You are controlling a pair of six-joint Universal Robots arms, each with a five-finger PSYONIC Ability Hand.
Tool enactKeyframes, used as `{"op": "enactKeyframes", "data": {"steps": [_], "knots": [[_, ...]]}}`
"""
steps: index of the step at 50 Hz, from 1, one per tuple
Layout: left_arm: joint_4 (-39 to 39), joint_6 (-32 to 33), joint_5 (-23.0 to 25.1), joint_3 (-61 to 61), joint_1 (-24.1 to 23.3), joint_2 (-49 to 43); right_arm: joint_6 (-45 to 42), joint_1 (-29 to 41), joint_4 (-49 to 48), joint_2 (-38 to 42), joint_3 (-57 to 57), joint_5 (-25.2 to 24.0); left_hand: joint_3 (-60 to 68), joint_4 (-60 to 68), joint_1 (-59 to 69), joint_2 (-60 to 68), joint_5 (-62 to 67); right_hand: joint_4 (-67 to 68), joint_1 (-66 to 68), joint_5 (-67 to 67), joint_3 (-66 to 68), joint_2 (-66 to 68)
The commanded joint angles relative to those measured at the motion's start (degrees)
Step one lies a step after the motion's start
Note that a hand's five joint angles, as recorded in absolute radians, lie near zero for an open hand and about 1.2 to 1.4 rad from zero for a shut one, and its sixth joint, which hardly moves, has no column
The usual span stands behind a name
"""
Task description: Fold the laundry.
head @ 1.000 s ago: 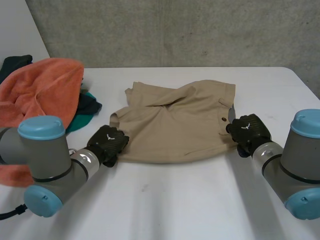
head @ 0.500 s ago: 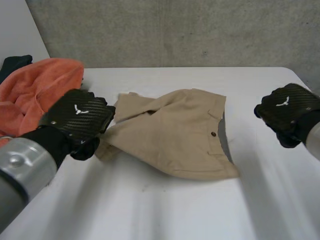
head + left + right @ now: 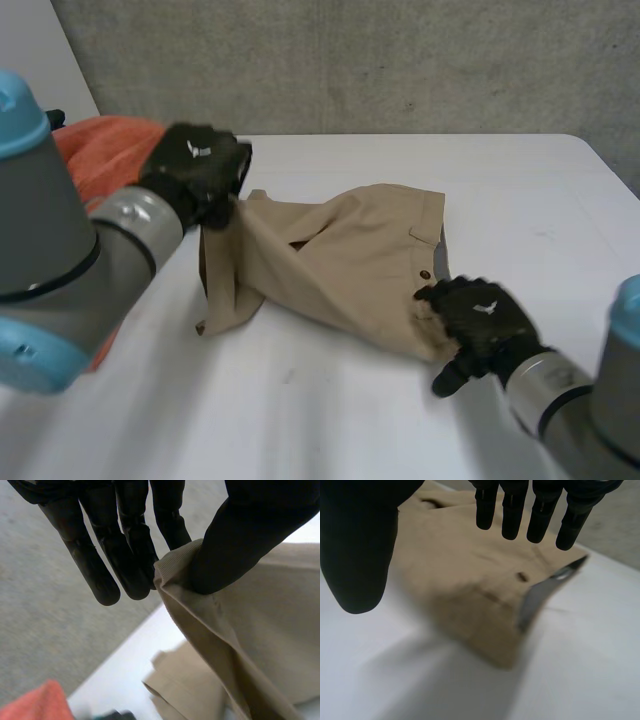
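A pair of tan shorts [image 3: 345, 265] lies across the middle of the white table [image 3: 540, 200]. My left hand [image 3: 195, 170] is raised at the shorts' left end, and its thumb and fingers [image 3: 125, 555] pinch the cloth's edge [image 3: 172, 572], lifting that corner so the fabric hangs in a fold. My right hand [image 3: 480, 320] hovers by the shorts' near right corner, fingers [image 3: 530, 510] straight and spread with nothing between them. The shorts [image 3: 470, 575] lie beneath its palm, with their button hole and grey lining showing.
An orange towel [image 3: 100, 150] is heaped at the table's left edge behind my left arm, and a bit of it [image 3: 35, 702] lies below the left hand. A grey concrete wall [image 3: 400, 60] stands behind the table.
The left hand has carried the shorts' left corner up. The right hand has let go of the shorts, opened, and moved near the near right corner.
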Motion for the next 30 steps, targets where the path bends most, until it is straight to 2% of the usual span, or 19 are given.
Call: {"op": "enactKeyframes", "data": {"steps": [1, 4, 6, 12, 16, 20, 21, 24, 25, 30], "knots": [[1.61, -0.43, -2.38, 5.72, 1.19, -3.82, -2.84, 3.53, -3.29, 8.85, -3.63, 2.71, 11.7, 11.38, 14.42, 11.45, 12.94, 10.85, 10.21, 12.58, 11.35, 10.41], [1.61, -0.6, -2.56, 5.46, 1.72, -4.26, -4.34, 3.53, -4.43, 12.11, -5.84, 4.47, 11.7, 11.38, 14.42, 11.45, 12.94, 26.81, 26.16, 28.54, 27.31, 26.37], [1.61, -0.69, -2.47, 5.11, 1.89, -4.35, -6.53, 3.09, -6.97, 14.22, -7.51, 6.49, 11.7, 11.38, 14.42, 11.45, 12.94, 60.53, 59.89, 62.26, 61.03, 60.09], [1.0, -0.69, -2.39, 1.51, 1.8, -3.56, -14.44, 2.91, -11.38, 13.44, -8.57, 9.92, 11.7, 11.38, 14.42, 11.45, 12.94, 61.81, 61.17, 63.55, 62.31, 61.37], [-1.46, -0.34, -2.21, -2.18, 1.63, 0.56, -24.1, 1.34, -9.19, 5.28, -8.57, 10.1, 11.7, 11.38, 14.42, 11.45, 12.94, 61.81, 61.17, 63.55, 62.31, 61.37], [-7.6, 0.01, -1.51, -6.92, 1.37, 6.71, -32.28, -1.48, -1.82, -2.98, -9.09, 9.13, 11.7, 11.38, 14.42, 11.45, 12.94, 61.81, 61.17, 63.55, 62.31, 61.37], [-8.92, 0.01, -1.33, -7.71, 1.28, 7.77, -34.82, -1.65, 2.55, -5.7, -9.79, 8.61, 11.7, 11.38, 14.42, 11.45, 12.94, 61.81, 61.17, 63.55, 62.31, 61.37], [-13.5, 0.1, -1.24, -9.83, 0.75, 12.51, -36.77, -2.01, 10.3, -8.79, -12.69, 7.99, 11.7, 11.38, 14.42, 11.45, 12.94, 61.81, 61.17, 63.55, 62.31, 61.37], [-14.81, 0.27, -1.24, -10.35, 0.49, 14.0, -37.04, -2.53, 15.64, -10.19, -15.31, 7.29, 11.7, 11.38, 14.42, 11.45, 12.94, 61.81, 61.17, 63.55, 62.31, 61.37], [-18.6, 6.59, -0.89, -12.29, -0.04, 16.04, -37.3, -4.03, 27.89, -11.44, -21.74, 5.44, 11.7, 11.38, 14.42, 11.45, 12.94, 61.81, 61.17, 63.55, 62.31, 61.37]]}}
